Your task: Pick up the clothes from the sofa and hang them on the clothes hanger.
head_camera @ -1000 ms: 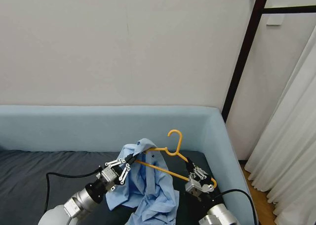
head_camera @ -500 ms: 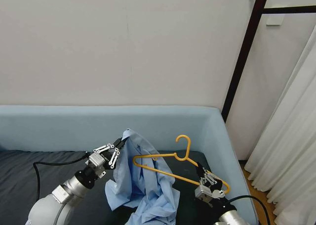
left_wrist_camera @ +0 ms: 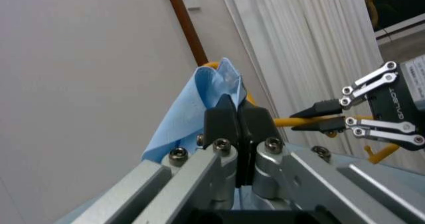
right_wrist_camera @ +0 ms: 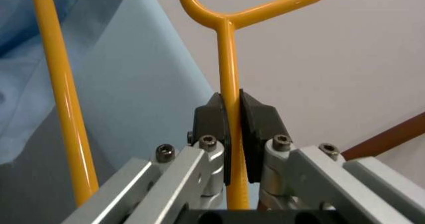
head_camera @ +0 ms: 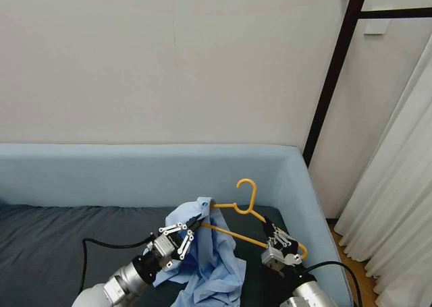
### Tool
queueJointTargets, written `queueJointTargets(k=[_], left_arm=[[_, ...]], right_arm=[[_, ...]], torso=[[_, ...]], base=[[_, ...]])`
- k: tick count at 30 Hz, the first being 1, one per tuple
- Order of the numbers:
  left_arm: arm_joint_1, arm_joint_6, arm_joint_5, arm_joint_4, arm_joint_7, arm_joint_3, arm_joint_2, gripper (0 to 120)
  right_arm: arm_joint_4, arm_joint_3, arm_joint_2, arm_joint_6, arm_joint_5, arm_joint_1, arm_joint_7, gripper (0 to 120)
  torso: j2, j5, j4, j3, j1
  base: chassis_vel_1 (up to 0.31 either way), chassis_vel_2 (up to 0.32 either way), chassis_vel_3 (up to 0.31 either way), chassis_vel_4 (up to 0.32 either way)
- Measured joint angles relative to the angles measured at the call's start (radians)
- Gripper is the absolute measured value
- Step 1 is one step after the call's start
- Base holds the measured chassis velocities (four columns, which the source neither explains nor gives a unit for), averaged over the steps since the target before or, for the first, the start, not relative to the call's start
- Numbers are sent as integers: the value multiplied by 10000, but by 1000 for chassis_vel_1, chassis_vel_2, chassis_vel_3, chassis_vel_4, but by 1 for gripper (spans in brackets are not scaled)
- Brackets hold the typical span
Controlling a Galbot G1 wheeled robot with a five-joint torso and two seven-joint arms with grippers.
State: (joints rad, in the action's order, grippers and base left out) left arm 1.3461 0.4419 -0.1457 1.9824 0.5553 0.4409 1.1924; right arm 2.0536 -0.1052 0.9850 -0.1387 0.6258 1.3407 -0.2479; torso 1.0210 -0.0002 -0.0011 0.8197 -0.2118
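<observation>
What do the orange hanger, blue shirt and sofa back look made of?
The orange rod hanger, clamped in the right tool: glossy highlights, thin round bar; coated metal or hard plastic, can't tell. The light blue shirt, pinched by the left tool: thin matte cloth, soft folds. The light blue sofa back: matte, probably fabric upholstery.

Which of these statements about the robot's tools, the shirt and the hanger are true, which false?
1. The right tool is shut on the orange hanger. True.
2. The left tool is open and holds nothing. False: it is shut on the blue shirt.
3. The hanger hangs on the dark rack. False: it is held above the sofa.
4. The rack stands at the sofa's right end. True.
</observation>
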Motion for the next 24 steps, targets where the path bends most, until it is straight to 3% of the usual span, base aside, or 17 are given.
queueJointTargets(k=[8,24], left_arm=[[-234,70,-9,-189,-53,238,68,0],[-305,-50,-444,418,185,934,-571,0]], right_arm=[[-152,0,13,221,49,169,-91,4],[-1676,-528,-762,1243,-88,-943,-362,4]], torso=[[1,-1,-1,0,0],[0,0,0,0,0]], base=[[0,0,0,0],[0,0,0,0]])
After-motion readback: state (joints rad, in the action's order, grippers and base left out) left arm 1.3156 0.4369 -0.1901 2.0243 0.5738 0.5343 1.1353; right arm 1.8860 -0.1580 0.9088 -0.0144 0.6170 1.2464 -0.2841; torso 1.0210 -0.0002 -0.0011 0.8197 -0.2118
